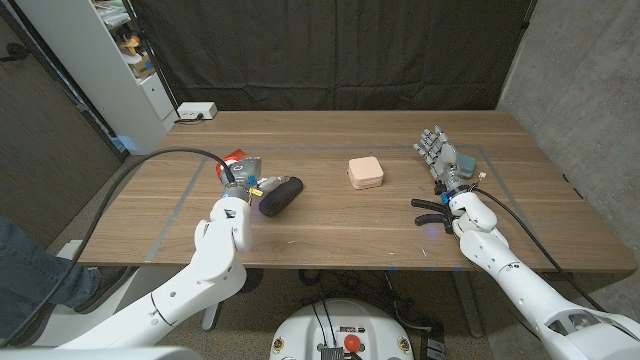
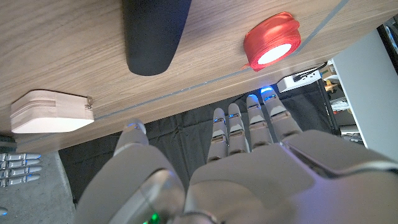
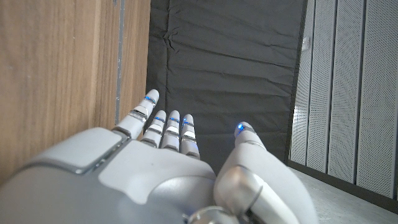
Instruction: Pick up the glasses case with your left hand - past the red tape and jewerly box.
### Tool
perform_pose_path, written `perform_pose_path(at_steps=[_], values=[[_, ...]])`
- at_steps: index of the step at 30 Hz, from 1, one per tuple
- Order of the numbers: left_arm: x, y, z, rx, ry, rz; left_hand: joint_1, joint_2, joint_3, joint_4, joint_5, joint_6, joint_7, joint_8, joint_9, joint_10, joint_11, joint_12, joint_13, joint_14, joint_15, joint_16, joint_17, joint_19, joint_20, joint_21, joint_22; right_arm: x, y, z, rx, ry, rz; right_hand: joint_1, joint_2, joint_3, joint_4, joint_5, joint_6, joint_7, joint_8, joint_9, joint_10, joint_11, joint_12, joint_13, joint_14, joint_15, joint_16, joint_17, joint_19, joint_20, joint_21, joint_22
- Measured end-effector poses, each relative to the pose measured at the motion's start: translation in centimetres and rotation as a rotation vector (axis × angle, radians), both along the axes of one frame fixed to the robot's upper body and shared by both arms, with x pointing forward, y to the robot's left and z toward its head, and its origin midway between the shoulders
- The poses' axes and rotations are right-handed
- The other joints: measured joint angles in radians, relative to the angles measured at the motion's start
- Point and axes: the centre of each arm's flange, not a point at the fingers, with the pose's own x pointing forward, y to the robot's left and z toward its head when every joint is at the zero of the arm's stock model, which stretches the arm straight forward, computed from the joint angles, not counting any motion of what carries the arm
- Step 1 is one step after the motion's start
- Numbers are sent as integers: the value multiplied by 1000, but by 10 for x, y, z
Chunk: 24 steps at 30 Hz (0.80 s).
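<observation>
left hand (image 1: 240,184) left-centre of frame, fingers apart, empty, just beside black glasses case (image 1: 279,195), red tape (image 1: 233,160) behind, jewelry box (image 1: 365,172) centre, right hand (image 1: 445,160) fingers apart above desk (image 1: 330,235)

I count one black glasses case (image 1: 279,195), one roll of red tape (image 1: 236,160), one pink jewelry box (image 1: 365,172), one white box (image 1: 197,111) at the table's far edge, and my two hands.

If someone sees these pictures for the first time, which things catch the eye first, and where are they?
The red tape stands out most, near the table's left side, by the left robot hand. Beside that hand lies the dark glasses case, and a pale pink jewelry box sits near the middle. The right robot hand waits apart on the right, fingers spread, holding nothing.
</observation>
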Motion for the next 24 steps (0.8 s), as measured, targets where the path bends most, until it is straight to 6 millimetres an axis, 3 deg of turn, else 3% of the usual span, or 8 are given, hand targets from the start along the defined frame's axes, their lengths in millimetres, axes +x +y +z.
perform_pose_path(at_steps=[24], values=[[11, -20, -9, 52, 56, 0, 8, 8, 0, 0, 4, 4, 4, 0, 0, 0, 0, 0, 0, 0, 0, -4, 0, 5, 3, -4, 0, 4, -2, 1, 19, -7, 4, 0, 0, 0, 0, 0, 0, 0, 0, 0, 4, 4, 0, 0, 0, 0, 0, 0, 0, 0, 0, 0]])
